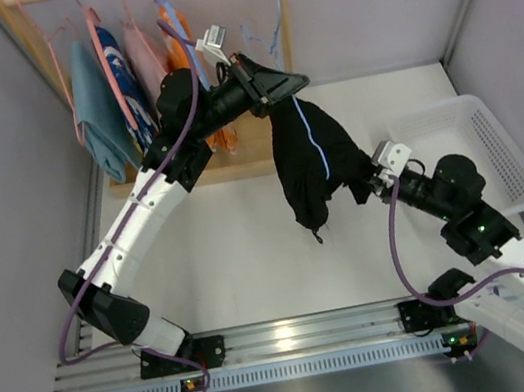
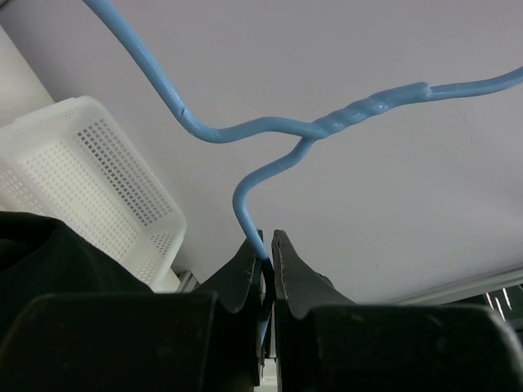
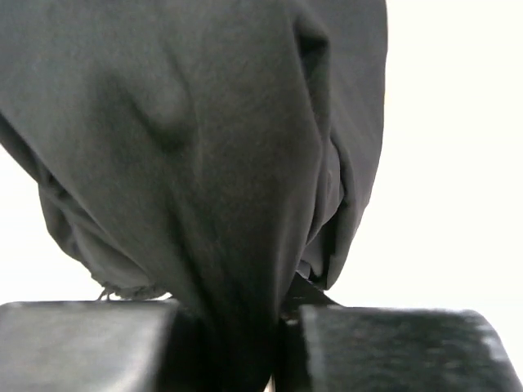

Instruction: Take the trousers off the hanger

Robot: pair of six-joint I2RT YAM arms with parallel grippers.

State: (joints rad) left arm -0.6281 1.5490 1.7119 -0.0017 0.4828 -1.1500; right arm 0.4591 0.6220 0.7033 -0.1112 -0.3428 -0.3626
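The black trousers hang from a blue wire hanger held in the air over the table. My left gripper is shut on the hanger's wire just below its twisted neck; in the left wrist view the wire runs down between my closed fingers. My right gripper is shut on the trousers' right side; in the right wrist view the black cloth fills the frame and runs down between the jaws. The orange patterned trousers hang on the rack at the back.
A wooden rack at the back left carries several hung garments, blue and pink among them. A white perforated basket stands at the right, also in the left wrist view. Grey walls close in both sides.
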